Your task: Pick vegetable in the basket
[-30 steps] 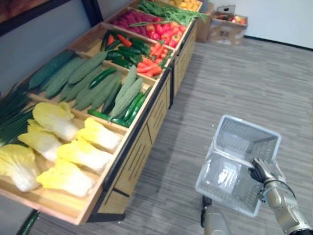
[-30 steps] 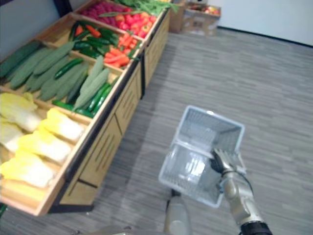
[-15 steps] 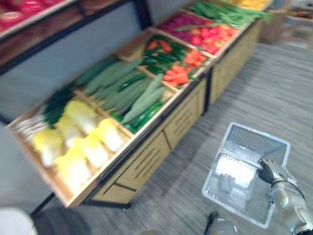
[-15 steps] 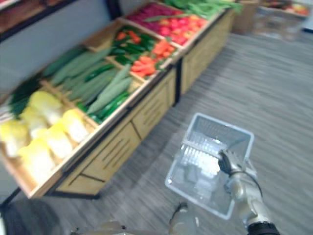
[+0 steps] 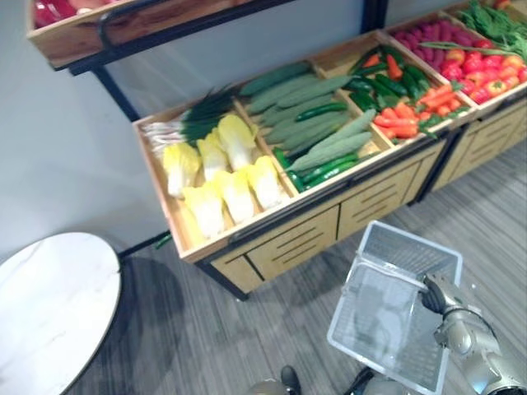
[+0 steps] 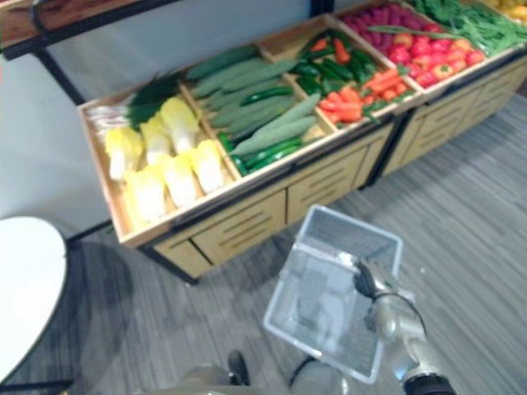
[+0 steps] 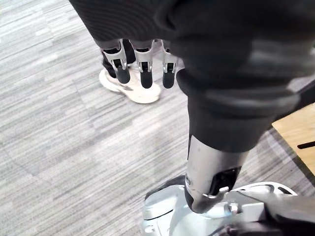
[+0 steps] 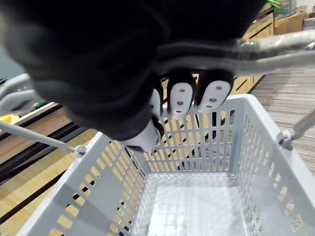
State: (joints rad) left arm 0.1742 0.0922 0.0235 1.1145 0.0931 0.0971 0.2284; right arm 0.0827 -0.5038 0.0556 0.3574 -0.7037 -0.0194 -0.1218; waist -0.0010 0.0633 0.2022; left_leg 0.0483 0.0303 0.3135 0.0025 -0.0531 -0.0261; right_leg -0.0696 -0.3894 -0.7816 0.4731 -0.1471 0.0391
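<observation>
The right hand (image 8: 183, 96) has its fingers curled over the grey handle (image 8: 275, 45) of a pale plastic basket (image 5: 383, 317), clamped on it and carrying the basket above the grey plank floor (image 5: 272, 329) in front of a wooden produce stand (image 5: 296, 243). The basket's mesh bottom is bare, and no vegetable lies in it. The left hand (image 7: 142, 64) hangs down with its fingers loosely apart and pointing at the floor, holding nothing; past its fingertips a person's white shoe (image 7: 132, 91) stands on the planks. The vegetables all lie in the stand's sloping compartments, well apart from the basket. In the compartment at the stand's left end, pale yellow cabbages (image 5: 222, 185) fill the front and middle, with a bunch of green onions (image 5: 198, 123) across the back edge. The next compartment to the right holds long green cucumbers (image 5: 305, 107), darker ones along its front edge. Beyond that come orange carrots (image 5: 403, 123) mixed with dark green pieces, then red peppers (image 5: 473, 70) near the stand's right end. A round white tabletop (image 5: 49, 296) sits off the stand's left front corner
</observation>
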